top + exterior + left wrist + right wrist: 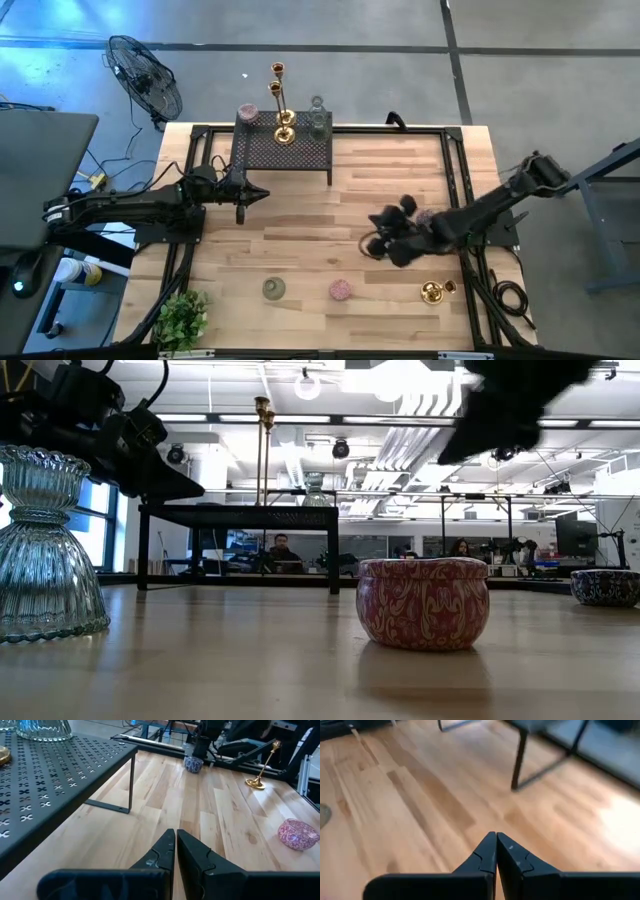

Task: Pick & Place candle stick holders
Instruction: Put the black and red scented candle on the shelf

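Note:
A black mesh rack (283,150) stands at the table's far middle. On it stand two tall slim gold candlesticks (280,100), a pink round holder (248,114) and pale glass holders (318,120). Near the front edge stand a pale-green glass holder (273,289), a pink round holder (341,290) and a gold candlestick (433,292). A dark patterned round holder (425,216) sits beside the right arm. My left gripper (262,195) is shut and empty, just near of the rack. My right gripper (370,243) is shut and empty, above the table's right middle.
A leafy green plant (182,318) stands at the near left corner. A black frame (455,170) runs along the table's edges. Bare wood lies between the rack and the front row of holders. People sit in the room beyond the table (283,550).

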Controlling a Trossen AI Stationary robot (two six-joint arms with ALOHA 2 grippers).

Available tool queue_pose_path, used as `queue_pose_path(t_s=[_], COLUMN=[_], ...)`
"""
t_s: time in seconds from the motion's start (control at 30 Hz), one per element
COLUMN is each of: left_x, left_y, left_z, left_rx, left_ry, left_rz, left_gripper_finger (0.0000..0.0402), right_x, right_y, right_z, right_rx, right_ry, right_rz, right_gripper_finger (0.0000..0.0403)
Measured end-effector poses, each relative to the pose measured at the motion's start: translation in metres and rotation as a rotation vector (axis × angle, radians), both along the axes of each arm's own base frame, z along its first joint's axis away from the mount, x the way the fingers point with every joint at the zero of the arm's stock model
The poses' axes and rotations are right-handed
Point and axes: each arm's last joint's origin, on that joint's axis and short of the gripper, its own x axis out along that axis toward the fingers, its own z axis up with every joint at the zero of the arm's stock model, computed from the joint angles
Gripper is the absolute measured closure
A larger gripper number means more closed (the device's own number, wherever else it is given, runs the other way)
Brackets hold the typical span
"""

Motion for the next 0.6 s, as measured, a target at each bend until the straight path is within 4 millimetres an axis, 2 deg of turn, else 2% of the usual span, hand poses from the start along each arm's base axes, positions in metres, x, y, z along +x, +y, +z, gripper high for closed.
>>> queue_pose_path(t_s=[0.17,0.3,0.4,0.5,0.6], left_x=[0.0,0.0,0.0,0.0,0.0], left_y=[0.0,0.0,0.0,0.0,0.0], left_z=[-0.001,-0.001,-0.001,-0.001,-0.001], left_rx=[-0.012,-0.014,-0.015,-0.015,-0.015], left_ry=[0.006,0.009,0.01,0.01,0.01], left_rz=[0.002,0.001,0.001,0.001,0.001], left_gripper_finger=[0.0388,0.0388,0.0388,0.0388,0.0388], right_x=[-0.027,-0.046,-0.061,-0.07,-0.075], right_y=[0.011,0.016,0.014,0.01,0.008], right_z=[-0.015,-0.013,-0.012,-0.015,-0.018], right_rx=[0.11,0.197,0.238,0.302,0.346], right_ry=[0.069,0.207,0.285,0.371,0.464], right_rz=[-0.077,-0.137,-0.249,-0.354,-0.388], right_gripper_finger=[0.04,0.04,0.0398,0.038,0.0341])
